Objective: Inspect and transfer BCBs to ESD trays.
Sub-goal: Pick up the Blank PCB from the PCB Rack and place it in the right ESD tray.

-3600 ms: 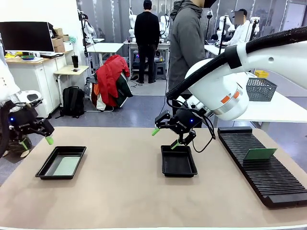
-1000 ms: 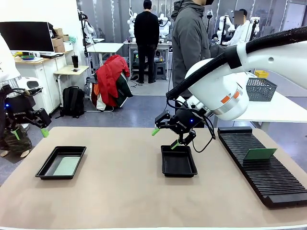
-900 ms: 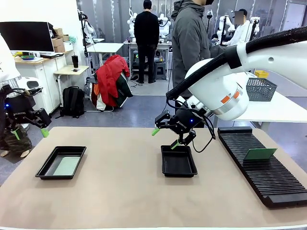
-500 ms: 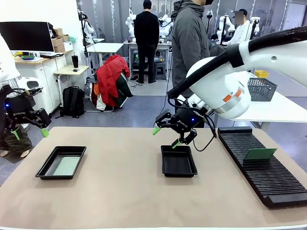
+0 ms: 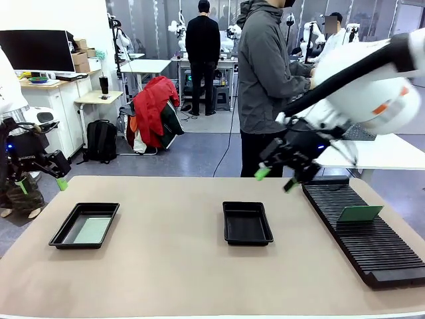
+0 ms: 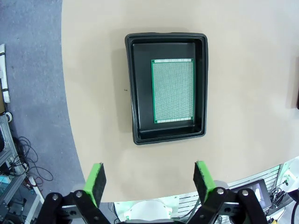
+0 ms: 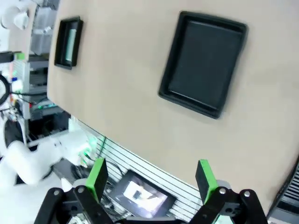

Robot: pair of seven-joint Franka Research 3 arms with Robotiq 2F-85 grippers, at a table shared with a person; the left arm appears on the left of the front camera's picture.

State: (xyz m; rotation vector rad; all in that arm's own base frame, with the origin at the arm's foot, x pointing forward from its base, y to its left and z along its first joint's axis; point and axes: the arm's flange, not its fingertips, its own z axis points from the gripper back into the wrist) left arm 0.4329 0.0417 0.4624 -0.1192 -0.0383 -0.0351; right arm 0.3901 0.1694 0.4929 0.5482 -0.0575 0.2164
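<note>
Front view: both grippers hang released and empty. The right gripper (image 5: 275,179) is raised between the empty ESD tray (image 5: 247,242) and the slotted rack (image 5: 362,246), moving fast up and to the right, and the left gripper (image 5: 42,185) is well left of that tray. There are two boards: a leaning BCB (image 5: 359,213) in the rack, right of the empty tray, and a flat BCB (image 5: 91,230) in the second ESD tray (image 5: 61,229), to its left.

A lab: white workbenches (image 5: 145,66), a monitor (image 5: 36,50), stacked cardboard boxes (image 5: 81,58).
</note>
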